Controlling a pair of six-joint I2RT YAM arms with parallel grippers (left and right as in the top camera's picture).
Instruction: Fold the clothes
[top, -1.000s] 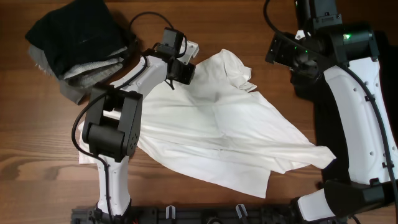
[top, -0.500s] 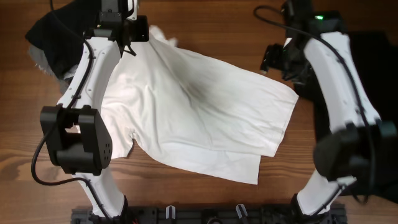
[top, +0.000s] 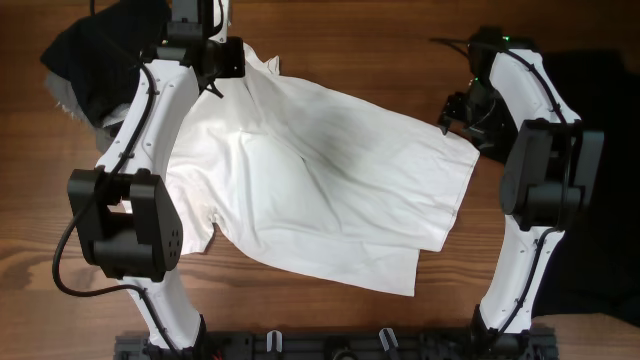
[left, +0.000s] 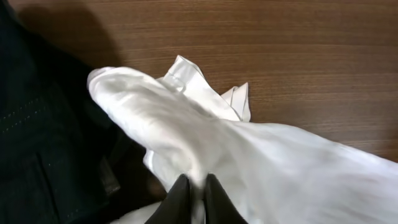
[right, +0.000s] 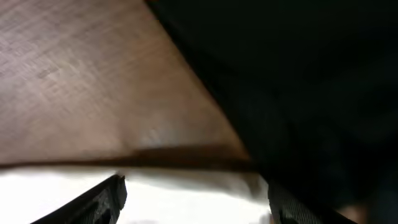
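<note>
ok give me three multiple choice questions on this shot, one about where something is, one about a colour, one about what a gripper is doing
1. Where does the dark pile of clothes lie?
A. far left corner of the table
B. near right corner
C. the middle

2. What colour is the spread T-shirt?
A. red
B. white
C. blue

3. What is the left gripper doing?
A. open over bare wood
B. shut on a mug
C. shut on the T-shirt

Key:
1 A, the overhead view shows it at the top left.
2 B, it is plainly white in the overhead view.
3 C, its fingers pinch white cloth in the left wrist view.
</note>
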